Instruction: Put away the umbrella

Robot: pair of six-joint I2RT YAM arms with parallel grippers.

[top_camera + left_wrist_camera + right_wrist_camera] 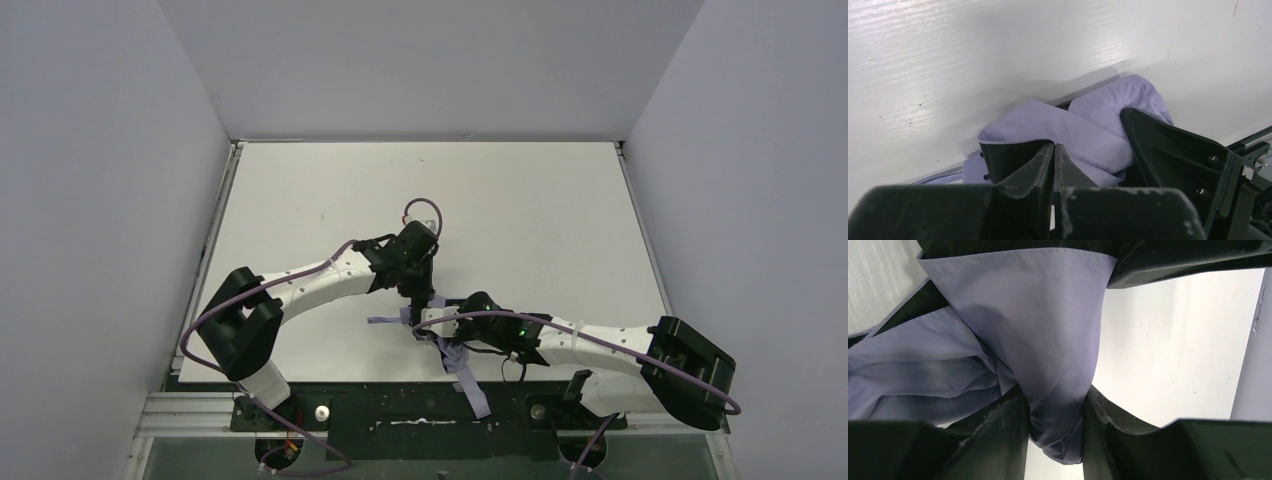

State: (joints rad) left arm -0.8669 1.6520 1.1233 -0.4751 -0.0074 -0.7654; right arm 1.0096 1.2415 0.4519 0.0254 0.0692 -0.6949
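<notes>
Gathering the umbrella: my right tool pinches a fold; my left tool is closed on a thin edge of the cloth. Next I'd open it and grasp again.

One umbrella, a single bundle of pale lavender fabric

Two robot arms: one left arm and one right arm

Two grippers, one on each arm: the left gripper and the right gripper; each has two black fingers, four in all

Two purple cables, one running along each arm

One white table

Three grey walls around it: left, back and right

Two round silver fittings at the near edge, one by each arm's base
</notes>
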